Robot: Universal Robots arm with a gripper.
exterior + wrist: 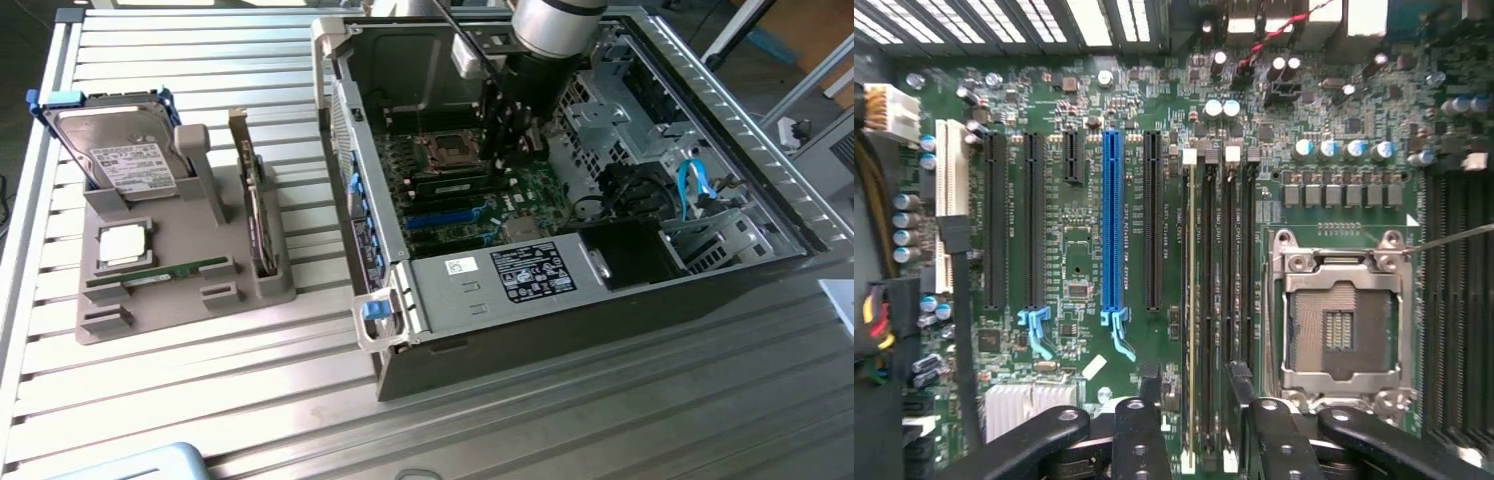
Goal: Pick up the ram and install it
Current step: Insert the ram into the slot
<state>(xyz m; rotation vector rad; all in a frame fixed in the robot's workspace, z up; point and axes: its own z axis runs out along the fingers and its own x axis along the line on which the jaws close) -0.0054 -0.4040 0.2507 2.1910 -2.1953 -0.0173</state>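
One arm [554, 30] is posed pointing down into the open computer case [747, 150], wrist near vertical. The gripper [514, 135] is held low over the motherboard [534, 185]. In the wrist view the gripper [1194, 390] is seen with its fingers [1142, 430] apart and nothing clamped. The ram [1191, 300] is straddled, not touched.

Counts, from the exterior view's left to its right:
- One grey holder [160, 320] is set on the worktop [200, 400].
- On it are carried one hard drive [127, 160], one silver processor chip [123, 243], one loose green stick [180, 270] and one upright expansion card [247, 190].
- One case is placed beside it.

Ram: one stick is stood on edge in one of four parallel slots [1232, 300], the slot furthest from the open processor socket [1341, 325]. Its thin pale top edge is seen, run along the slot's length.
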